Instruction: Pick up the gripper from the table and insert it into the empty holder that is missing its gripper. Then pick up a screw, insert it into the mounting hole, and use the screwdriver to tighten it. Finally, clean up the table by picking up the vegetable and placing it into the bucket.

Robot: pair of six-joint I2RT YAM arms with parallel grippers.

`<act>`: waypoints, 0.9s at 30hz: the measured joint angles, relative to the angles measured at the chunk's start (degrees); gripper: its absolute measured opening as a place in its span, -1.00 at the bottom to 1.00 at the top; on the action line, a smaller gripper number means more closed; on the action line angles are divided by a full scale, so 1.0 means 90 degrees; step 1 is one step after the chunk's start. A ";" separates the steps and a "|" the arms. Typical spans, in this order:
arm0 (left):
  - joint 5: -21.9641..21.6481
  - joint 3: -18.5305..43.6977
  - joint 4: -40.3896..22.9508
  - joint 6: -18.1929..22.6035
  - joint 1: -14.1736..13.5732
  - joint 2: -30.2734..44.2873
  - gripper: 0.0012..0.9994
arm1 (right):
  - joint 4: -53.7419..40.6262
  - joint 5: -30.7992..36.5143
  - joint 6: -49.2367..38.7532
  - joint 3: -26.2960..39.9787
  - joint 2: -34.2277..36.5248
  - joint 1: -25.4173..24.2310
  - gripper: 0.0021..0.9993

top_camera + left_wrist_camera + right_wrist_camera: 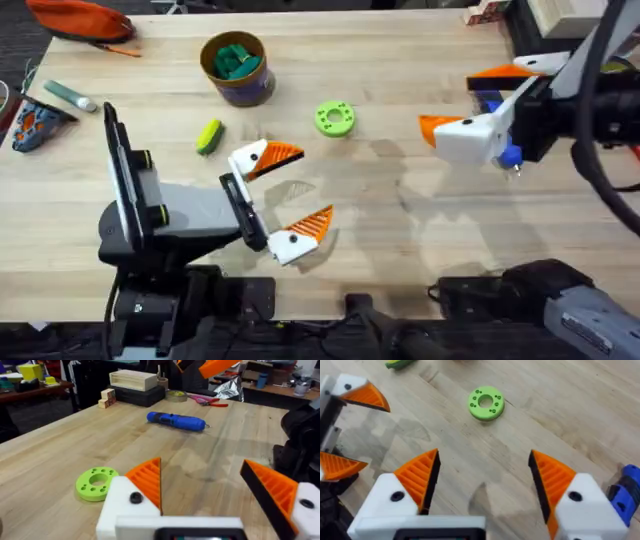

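My left gripper (315,183) stands open low over the table's middle, white fingers with orange pads spread apart and nothing between them (205,485). My right gripper (462,100) is open too, hovering at the right above the blue screwdriver (175,420), which lies flat on the table and is partly hidden under it (511,154). The yellow vegetable (208,136) lies left of the left gripper. The bucket (236,66) with green pieces stands behind it. A loose gripper piece, an empty holder and a screw are out of view.
A green ring disc (334,118) lies between the two grippers (486,402). A marker pen (70,95) and an orange pouch (80,20) sit at the far left. Wooden blocks and boxes (132,380) stand at the table's back right.
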 joint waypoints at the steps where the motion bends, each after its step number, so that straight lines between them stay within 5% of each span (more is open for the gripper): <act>1: 0.0000 0.0000 0.0001 0.0000 0.0000 0.0000 0.97 | 0.0000 0.0000 0.0000 0.0000 -0.0002 0.0000 0.99; 17: 0.0000 0.0000 -0.0001 0.0000 0.0000 0.0000 0.98 | 0.0000 -0.0002 -0.0024 0.0000 -0.0002 0.0000 0.99; 21: 0.0001 0.0000 0.0000 0.0021 0.0000 0.0000 0.70 | 0.0000 -0.0002 -0.0024 0.0000 -0.0002 0.0000 0.99; 25: 0.0001 0.0000 -0.0001 0.0042 0.0000 0.0000 -0.14 | 0.0000 -0.0002 -0.0024 0.0000 -0.0001 0.0000 0.99; 27: 0.0002 0.0000 0.0001 0.0048 0.0000 0.0000 -0.37 | 0.0000 -0.0002 -0.0024 0.0000 -0.0002 0.0000 0.99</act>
